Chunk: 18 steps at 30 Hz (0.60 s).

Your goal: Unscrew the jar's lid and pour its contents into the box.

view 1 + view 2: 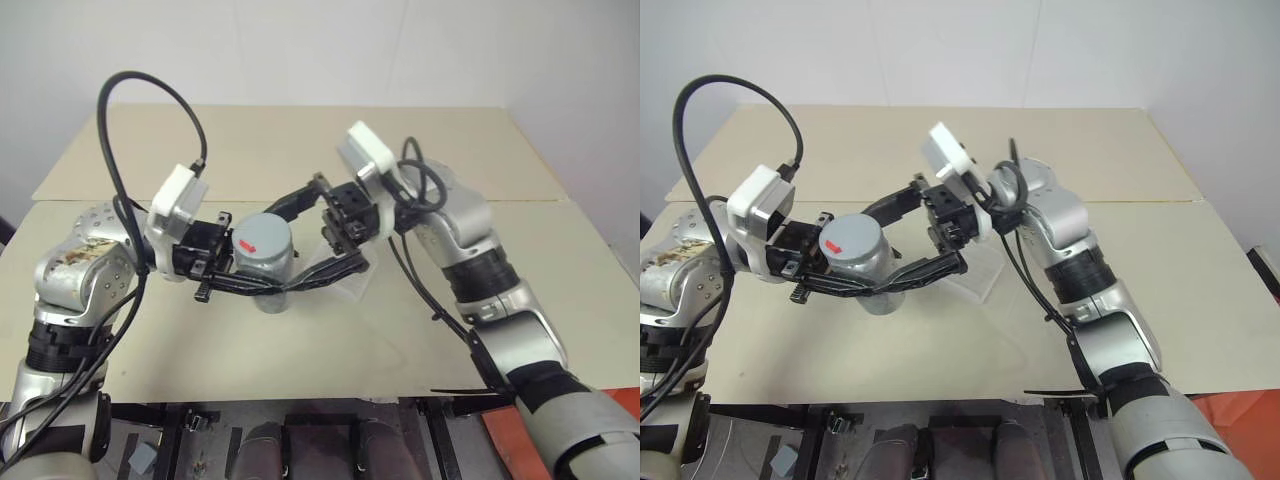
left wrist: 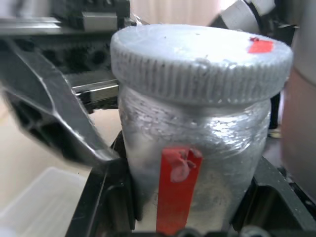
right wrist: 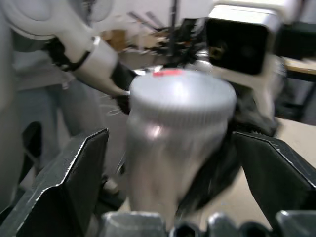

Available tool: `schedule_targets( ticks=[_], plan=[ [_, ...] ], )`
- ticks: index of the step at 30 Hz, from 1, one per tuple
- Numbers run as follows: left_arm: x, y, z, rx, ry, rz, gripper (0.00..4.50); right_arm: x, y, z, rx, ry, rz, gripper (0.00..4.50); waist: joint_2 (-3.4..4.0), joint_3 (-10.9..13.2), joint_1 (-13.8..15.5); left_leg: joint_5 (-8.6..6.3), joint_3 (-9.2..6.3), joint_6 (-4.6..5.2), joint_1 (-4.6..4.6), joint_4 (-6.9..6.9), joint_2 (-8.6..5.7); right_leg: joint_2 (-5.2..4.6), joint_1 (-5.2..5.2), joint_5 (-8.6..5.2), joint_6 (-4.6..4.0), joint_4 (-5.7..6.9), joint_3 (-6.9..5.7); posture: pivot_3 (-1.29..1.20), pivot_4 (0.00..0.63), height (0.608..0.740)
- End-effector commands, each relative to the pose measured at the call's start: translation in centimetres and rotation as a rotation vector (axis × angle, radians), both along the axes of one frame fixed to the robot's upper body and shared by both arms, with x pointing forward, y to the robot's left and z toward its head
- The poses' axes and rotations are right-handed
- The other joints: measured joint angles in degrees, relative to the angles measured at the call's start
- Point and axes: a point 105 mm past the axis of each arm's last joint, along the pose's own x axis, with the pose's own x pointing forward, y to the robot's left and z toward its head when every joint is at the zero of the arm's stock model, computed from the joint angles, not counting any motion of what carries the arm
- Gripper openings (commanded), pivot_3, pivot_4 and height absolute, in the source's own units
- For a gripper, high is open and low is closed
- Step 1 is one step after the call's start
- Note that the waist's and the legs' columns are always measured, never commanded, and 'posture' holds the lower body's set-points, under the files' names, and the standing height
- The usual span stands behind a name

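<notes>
The jar (image 2: pixel 197 148) is a small cloudy cylinder with a red stripe down its side, held above the table with my left gripper (image 1: pixel 262 274) shut on its body. Its grey ribbed lid (image 1: pixel 262 240), marked with a short red stripe, sits on top. My right gripper (image 3: pixel 170 136) faces the jar from the other side, open, with one finger (image 3: pixel 74 173) on each side of the lid and a gap to both. The whitish translucent box (image 1: pixel 975 275) lies on the table under the right gripper. I cannot see the contents through the jar's wall.
The beige tabletop (image 1: pixel 300 150) runs back to a white wall, with a seam across its middle. Black cables loop above my left wrist (image 1: pixel 150 85) and beside my right wrist (image 1: pixel 425 185). A red object (image 1: pixel 510 420) sits off the front right edge.
</notes>
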Motion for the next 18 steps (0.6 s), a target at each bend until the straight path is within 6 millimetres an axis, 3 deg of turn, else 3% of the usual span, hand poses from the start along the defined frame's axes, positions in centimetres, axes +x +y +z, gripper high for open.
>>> schedule_targets(
  ticks=[1, 5, 8, 14, 18],
  plan=[
    [0.5, 0.9, 0.5, -0.021, -0.044, 0.071, 1.93, -0.5, -1.2, 1.9, 0.073, -0.039, -0.093, 4.45, 0.0, 0.0, -0.1, 0.0, -0.01, 0.0, 0.0, 0.0, 0.01, 0.0, 0.0, 0.0, 0.0, 0.0, 0.0, 0.0, 0.15, 0.74],
    [1.8, 1.4, 0.0, -0.035, -0.045, 0.155, 1.93, -0.4, -2.1, 2.0, 0.11, -0.022, -0.294, 4.45, 0.0, 0.0, -0.1, 0.02, 0.0, -0.03, 0.01, 0.0, 0.02, 0.01, -0.02, 0.0, 0.0, -0.03, 0.01, 0.0, 0.15, 0.74],
    [2.3, 1.3, -0.3, -0.031, -0.048, 0.17, 1.93, -0.8, -1.6, 2.0, 0.105, -0.004, -0.367, 4.45, 0.0, 0.0, -0.3, 0.03, 0.05, -0.04, 0.03, 0.01, 0.0, 0.01, -0.05, 0.0, -0.01, -0.04, 0.05, 0.0, 0.15, 0.74],
    [2.5, 0.1, -0.3, -0.035, -0.054, 0.146, 1.93, -1.8, 1.2, 2.5, 0.107, 0.033, -0.435, 4.45, 0.0, 0.0, -0.2, 0.03, 0.04, -0.05, 0.04, 0.01, 0.0, 0.01, -0.05, 0.01, -0.02, -0.03, 0.05, 0.0, 0.15, 0.74],
    [2.5, -0.3, -0.2, -0.041, -0.054, 0.129, 1.93, -0.8, 3.0, 2.8, 0.112, 0.043, -0.505, 4.45, 0.0, 0.0, -0.2, 0.04, 0.04, -0.05, 0.03, 0.02, 0.0, 0.02, -0.05, 0.01, -0.02, -0.03, 0.05, 0.0, 0.15, 0.74]
  ],
)
